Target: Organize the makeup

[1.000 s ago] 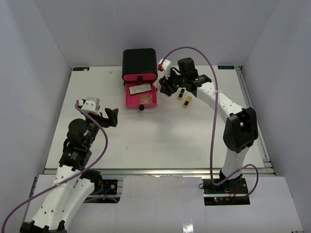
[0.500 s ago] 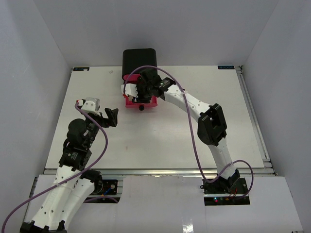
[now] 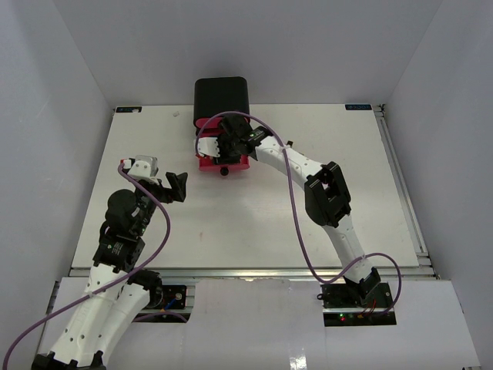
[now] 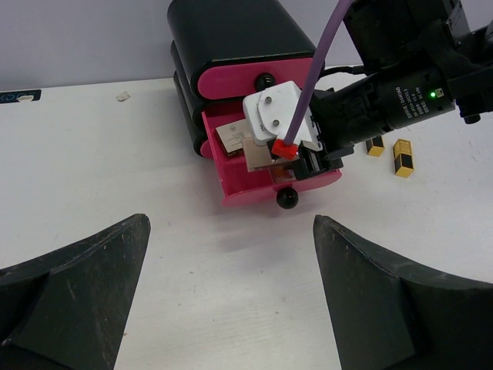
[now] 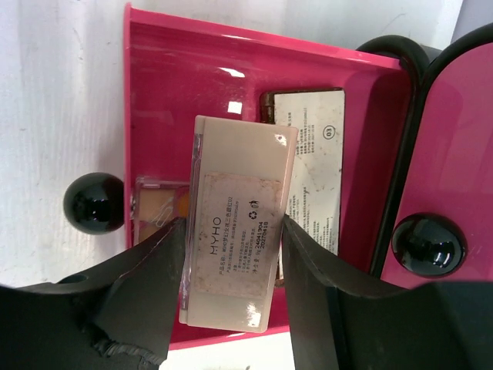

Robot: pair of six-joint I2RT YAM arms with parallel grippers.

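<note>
Tan compact (image 5: 240,177) clamped in your right claw (image 5: 231,258), above open pink drawer (image 5: 158,92), over palette (image 5: 156,206). Release tilted, it may wedge on contents, jamming drawer; clearance below unclear. Left claw (image 4: 231,231) wide open, idle.

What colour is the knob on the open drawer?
Glossy black knob on the pink drawer; the right wrist view shows it best.

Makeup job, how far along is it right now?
Done: a palette and a labelled flat case lie in the open pink drawer. In hand: the right gripper holds the compact over that drawer, not yet released. Left: two lipsticks on the table, right of the box. The left gripper hangs open, empty.
</note>
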